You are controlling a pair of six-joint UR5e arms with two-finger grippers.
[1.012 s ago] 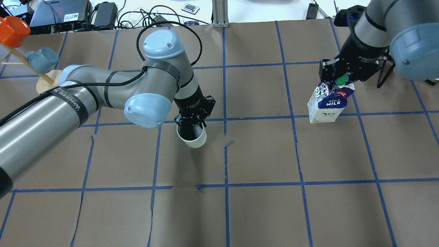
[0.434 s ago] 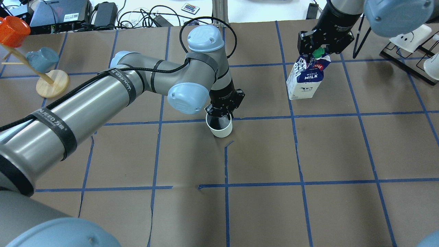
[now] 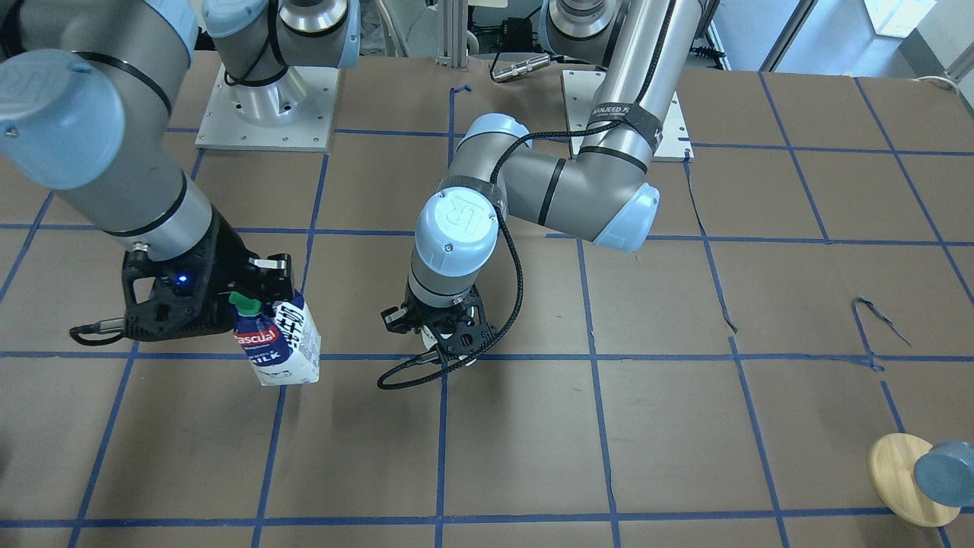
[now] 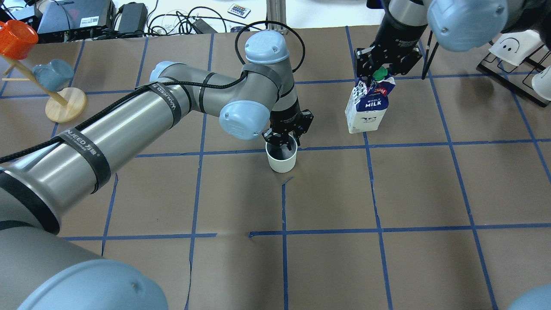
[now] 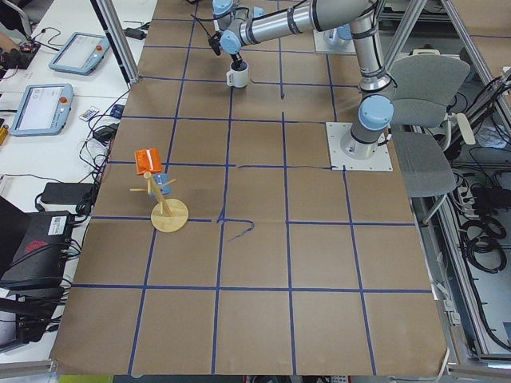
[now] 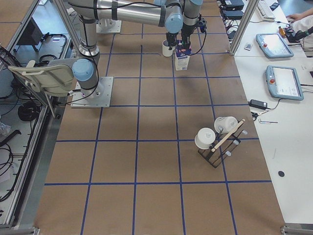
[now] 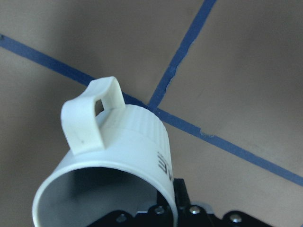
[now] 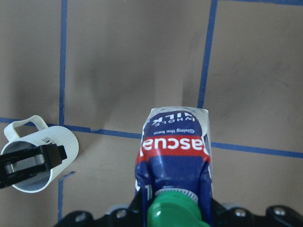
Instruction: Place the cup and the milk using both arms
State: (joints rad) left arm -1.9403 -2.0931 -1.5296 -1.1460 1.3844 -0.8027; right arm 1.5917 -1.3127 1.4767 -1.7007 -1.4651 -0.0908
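Observation:
The cup (image 4: 282,160) is a white mug with a dark inside. My left gripper (image 4: 284,140) is opening at its rim, one finger inside and one outside, near a blue tape crossing at the table's middle. The left wrist view shows the cup (image 7: 109,161) with its handle pointing away. The milk (image 4: 368,107) is a blue and white carton with a green cap. My right gripper (image 4: 379,74) is shut on its top by the cap. The carton hangs slightly tilted, to the right of the cup. The right wrist view shows milk (image 8: 175,151) and cup (image 8: 42,151) side by side. I cannot tell if either touches the table.
A wooden mug tree (image 4: 64,103) with an orange and a blue mug stands at the far left. A black rack (image 4: 516,51) with white mugs stands at the far right. Cables and devices lie beyond the table's far edge. Brown paper with blue tape lines covers the table (image 4: 327,267).
My left arm has carried the cup to the right, toward the table's middle. My right arm has carried the milk to the left and farther away, closer to the cup.

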